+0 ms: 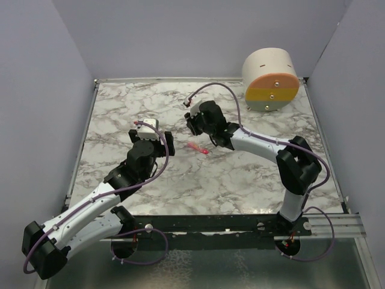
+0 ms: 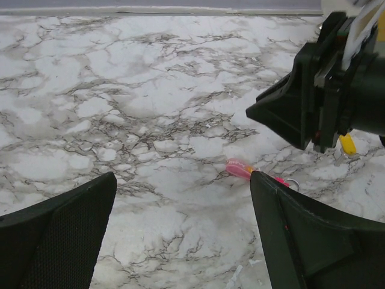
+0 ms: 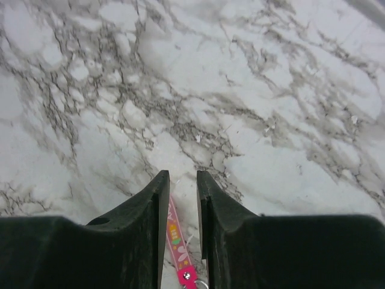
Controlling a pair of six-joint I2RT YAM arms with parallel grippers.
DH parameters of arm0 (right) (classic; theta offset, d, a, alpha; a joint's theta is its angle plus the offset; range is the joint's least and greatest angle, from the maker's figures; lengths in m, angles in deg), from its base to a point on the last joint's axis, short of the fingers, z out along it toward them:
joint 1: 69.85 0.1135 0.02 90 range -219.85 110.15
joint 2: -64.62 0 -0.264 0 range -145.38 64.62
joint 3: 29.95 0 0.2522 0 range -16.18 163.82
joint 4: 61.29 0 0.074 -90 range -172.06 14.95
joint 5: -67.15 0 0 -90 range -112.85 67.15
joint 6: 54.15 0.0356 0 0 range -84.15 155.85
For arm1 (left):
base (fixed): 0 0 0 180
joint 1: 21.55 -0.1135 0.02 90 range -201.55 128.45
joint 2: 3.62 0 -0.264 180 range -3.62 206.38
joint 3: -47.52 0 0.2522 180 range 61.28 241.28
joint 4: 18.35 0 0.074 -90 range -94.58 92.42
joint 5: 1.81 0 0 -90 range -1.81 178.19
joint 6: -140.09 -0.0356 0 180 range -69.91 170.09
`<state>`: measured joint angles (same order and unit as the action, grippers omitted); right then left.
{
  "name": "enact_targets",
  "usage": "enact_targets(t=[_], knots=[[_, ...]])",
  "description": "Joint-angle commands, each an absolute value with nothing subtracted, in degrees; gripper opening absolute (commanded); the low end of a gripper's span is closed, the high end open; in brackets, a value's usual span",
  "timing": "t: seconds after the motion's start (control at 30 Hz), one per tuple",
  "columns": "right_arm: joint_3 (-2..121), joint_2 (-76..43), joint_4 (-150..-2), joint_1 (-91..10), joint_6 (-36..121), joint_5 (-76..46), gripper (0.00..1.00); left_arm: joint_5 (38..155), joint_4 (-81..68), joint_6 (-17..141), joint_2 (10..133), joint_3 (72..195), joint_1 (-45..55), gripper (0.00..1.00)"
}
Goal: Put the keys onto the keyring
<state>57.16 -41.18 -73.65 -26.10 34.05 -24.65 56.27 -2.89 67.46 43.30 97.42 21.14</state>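
Observation:
A pink elongated strap piece [image 1: 197, 149] with a small metal ring lies on the marble table [image 1: 120, 114] between the two grippers. In the left wrist view it [image 2: 239, 169] lies just off my right finger, with its ring [image 2: 293, 182] behind that finger. In the right wrist view it [image 3: 175, 235] lies on the table under the jaws. A tiny yellow key [image 2: 347, 144] shows under the right gripper's body; I cannot tell whether it is held. My left gripper [image 2: 183, 179] is wide open and empty. My right gripper [image 3: 182, 177] has a narrow gap with nothing between the fingers.
A big cream, orange, yellow and grey cylinder [image 1: 272, 81] stands at the back right corner. Grey walls close in the table on three sides. The right gripper [image 2: 301, 108] hovers close to the left gripper's right side.

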Motion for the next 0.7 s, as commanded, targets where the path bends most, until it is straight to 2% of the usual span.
enact_targets(t=[0.0, 0.1, 0.3, 0.67], knots=[[59.75, -40.48, -73.88, -26.69, 34.9, -26.46, 0.3, 57.78, -6.49, 67.04, 41.82, 96.45, 20.73, 0.95], [64.93, -44.45, -83.13, -26.69, 35.24, -25.21, 0.42, 58.15, -4.59, 67.17, 42.82, 97.69, 20.72, 0.97], [60.37, -44.77, -82.2, -26.69, 36.8, -20.79, 0.51, 58.11, -3.65, 67.57, 43.55, 98.36, 20.66, 0.99], [59.43, -48.38, -83.38, -26.69, 36.21, -15.38, 0.52, 57.89, -3.24, 67.76, 43.68, 98.54, 20.56, 0.99]])
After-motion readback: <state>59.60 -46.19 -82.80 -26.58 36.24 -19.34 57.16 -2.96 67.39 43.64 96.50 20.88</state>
